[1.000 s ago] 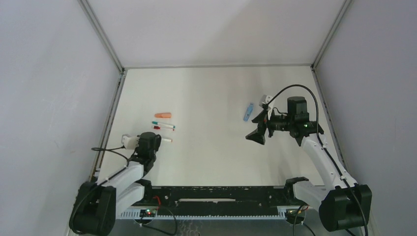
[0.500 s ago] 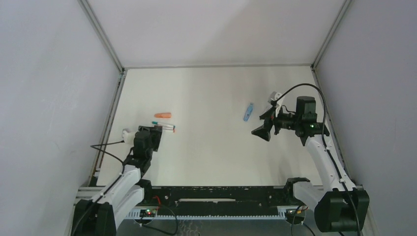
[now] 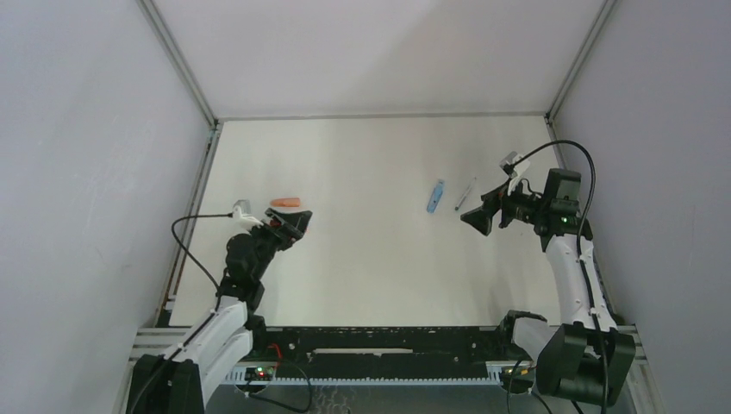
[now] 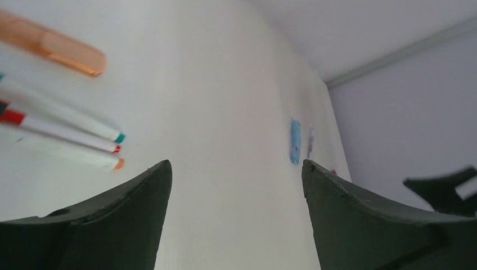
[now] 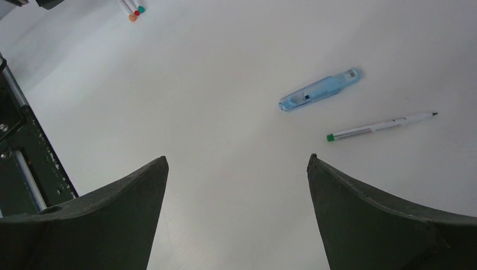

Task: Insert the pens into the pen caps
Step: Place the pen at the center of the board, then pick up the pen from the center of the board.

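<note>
Matte white table [image 3: 371, 267], flat and evenly lit, enclosed by pale grey wall panels [image 3: 86, 172] with aluminium posts [image 3: 177, 60] running to the far corners. At 9 o'clock from table centre lies the salmon-orange cap [image 3: 285, 203], with three white pens [image 4: 62, 126] side by side just at its 6 o'clock; the left gripper [image 3: 289, 226] hovers beside them, jaws wide apart, nothing between. Toward 3 o'clock lies the light blue cap [image 3: 435, 196], a green-ended pen [image 3: 465, 193] just at its 3 o'clock, not touching; the right gripper [image 3: 476, 218] is near at 5 o'clock, jaws spread, empty.
</note>
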`<state>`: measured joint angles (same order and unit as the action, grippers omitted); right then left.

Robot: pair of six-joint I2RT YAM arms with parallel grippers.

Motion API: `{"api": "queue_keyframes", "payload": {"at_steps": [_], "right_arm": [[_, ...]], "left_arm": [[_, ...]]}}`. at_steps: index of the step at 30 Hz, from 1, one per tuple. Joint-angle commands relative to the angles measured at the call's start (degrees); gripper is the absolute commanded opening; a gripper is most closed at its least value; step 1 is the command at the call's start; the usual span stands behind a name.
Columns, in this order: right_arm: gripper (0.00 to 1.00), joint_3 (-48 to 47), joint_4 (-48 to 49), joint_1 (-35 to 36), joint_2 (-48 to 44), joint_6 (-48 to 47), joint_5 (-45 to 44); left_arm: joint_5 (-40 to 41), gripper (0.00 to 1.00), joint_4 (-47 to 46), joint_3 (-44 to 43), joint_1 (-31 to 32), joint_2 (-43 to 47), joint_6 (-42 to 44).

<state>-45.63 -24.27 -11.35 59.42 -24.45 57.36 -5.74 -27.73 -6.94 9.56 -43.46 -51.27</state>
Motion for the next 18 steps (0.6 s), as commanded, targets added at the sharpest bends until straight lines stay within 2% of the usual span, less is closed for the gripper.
{"api": "queue_keyframes", "payload": {"at_steps": [1,5,8,11,15,18], "right_arm": [[1.00,-2.3,4.0,0.6,2.3,4.4,-3.2],[1.00,-2.3,9.7,6.5,5.8,10.5,-14.4],[0.98,-5.6,12.7,12.8,12.2,19.2,-28.6],[0.94,-12.3,10.7,17.1,21.1,28.5,-38.2],[0.81,-20.2,7.1,21.4,31.4,34.5,-44.8],[0.71,-25.8,4.5,22.9,37.6,35.6,-47.7]], "left_arm": [[-13.6,0.88,-15.7,-0.6,-0.3,-5.7,9.9],[-20.0,0.89,-28.1,-1.7,2.2,-14.1,12.0],[-17.4,0.89,-33.1,-1.9,6.9,-17.2,15.7],[-12.7,0.90,-35.7,-1.0,10.8,-17.8,18.5],[-8.7,0.92,-43.0,1.1,14.2,-22.2,18.8],[-9.1,0.99,-51.5,1.8,14.3,-27.9,16.7]]}}
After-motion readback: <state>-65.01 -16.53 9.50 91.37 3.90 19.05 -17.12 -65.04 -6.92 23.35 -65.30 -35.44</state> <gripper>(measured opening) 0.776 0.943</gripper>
